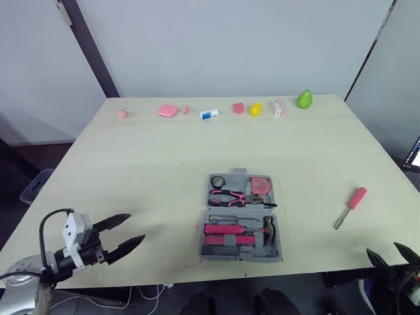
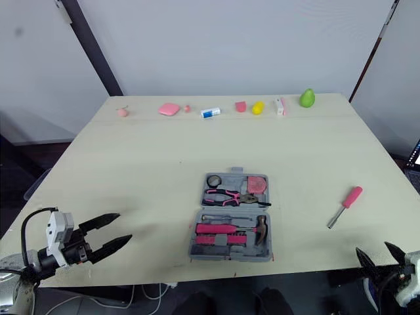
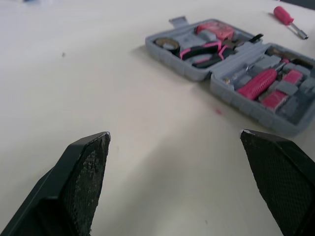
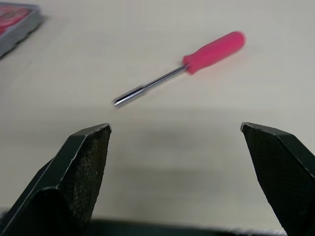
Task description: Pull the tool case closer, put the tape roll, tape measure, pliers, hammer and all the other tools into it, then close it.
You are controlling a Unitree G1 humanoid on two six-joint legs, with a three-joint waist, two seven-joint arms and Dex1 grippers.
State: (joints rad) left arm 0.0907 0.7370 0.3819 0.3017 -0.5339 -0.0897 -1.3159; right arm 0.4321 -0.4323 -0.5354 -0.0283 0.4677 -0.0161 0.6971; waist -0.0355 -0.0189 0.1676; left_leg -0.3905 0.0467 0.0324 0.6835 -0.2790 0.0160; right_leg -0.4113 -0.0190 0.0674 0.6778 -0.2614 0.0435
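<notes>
1. Found the tool case (image 1: 240,258) lying open near the front middle of the table (image 1: 164,164), close in already. Held the tape roll (image 1: 217,181), pliers (image 1: 239,197) and tape measure (image 1: 261,185) in its far half, and the hammer (image 1: 268,230) with pink-handled pieces in its near half.
2. Spotted one screwdriver (image 1: 350,207) loose on the table to the right of the case and well apart from it, pink handle farther off, metal tip nearer the front edge.
3. Judged the step in hand as fetching that screwdriver with the right claw (image 1: 382,248), which hung at the front right edge with fingers wide apart and empty.
4. Called for a reach forward, fingers lowered either side of the pink handle rather than the thin shaft, and set square across its length. Called also for closing only with both pads level with the handle, lest it roll.
5. Left the left claw (image 1: 136,227) at the front left, fingers apart, empty, well clear of the case. Looked suited to steadying the case.
6. Got from the right wrist view the slant of the screwdriver ahead of the open fingers, with a corner of the case off to one side.
7. Got from the left wrist view a low look into the compartments and a latch tab on the far rim.
8. Took from the head views the whole layout, the gap between screwdriver and case, and a row of small items along the far edge.
</notes>
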